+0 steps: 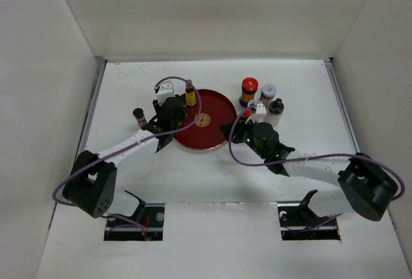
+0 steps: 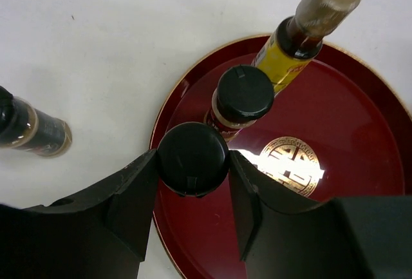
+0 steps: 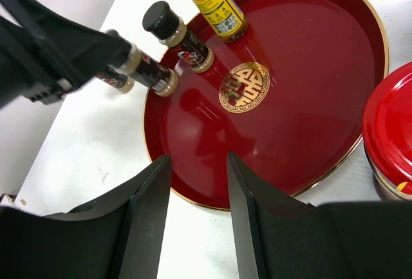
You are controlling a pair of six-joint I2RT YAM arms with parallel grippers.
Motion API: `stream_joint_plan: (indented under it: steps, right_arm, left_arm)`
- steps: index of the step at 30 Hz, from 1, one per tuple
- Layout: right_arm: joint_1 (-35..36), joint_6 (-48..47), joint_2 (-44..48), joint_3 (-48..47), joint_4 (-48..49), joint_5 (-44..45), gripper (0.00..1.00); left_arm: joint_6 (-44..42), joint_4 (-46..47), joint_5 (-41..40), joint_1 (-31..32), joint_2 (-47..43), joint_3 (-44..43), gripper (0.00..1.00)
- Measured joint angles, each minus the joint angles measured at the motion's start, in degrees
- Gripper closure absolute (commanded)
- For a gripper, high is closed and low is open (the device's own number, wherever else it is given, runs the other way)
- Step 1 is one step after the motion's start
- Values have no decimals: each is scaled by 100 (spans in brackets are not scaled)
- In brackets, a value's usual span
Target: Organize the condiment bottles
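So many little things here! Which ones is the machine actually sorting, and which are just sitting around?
Being sorted:
- gripped bottle, in the left gripper
- black-capped bottle on the tray
- yellow-labelled bottle
- dark bottle out on the table
- red-lidded jar
- white-lidded jar
- pale bottle

Just there:
- tray, which only carries bottles
- table

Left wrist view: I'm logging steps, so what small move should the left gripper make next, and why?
Probably lower the slim black-capped bottle onto the round dark-red tray, then release: the left gripper clamps its cap at the tray's rim, beside another standing black-capped bottle.
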State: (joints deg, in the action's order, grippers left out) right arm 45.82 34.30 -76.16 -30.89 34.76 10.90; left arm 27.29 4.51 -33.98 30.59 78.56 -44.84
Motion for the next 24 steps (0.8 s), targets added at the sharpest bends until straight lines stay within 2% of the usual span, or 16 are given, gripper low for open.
stream_joint_plan:
  steps: [5, 12, 16, 24]
  right_arm:
    - [0, 0, 0, 0, 0, 0, 54]
    - [0, -2, 0, 0, 0, 0, 54]
    - [0, 0, 0, 0, 0, 0, 54]
    - [0, 0, 0, 0, 0, 0, 54]
  left_arm:
    - [107, 20, -39, 94, 356, 24, 65]
    - [225, 210, -179, 181, 426, 98, 40]
    - [269, 208, -195, 184, 282, 190, 30]
    - [376, 153, -378, -81, -769, 522, 28]
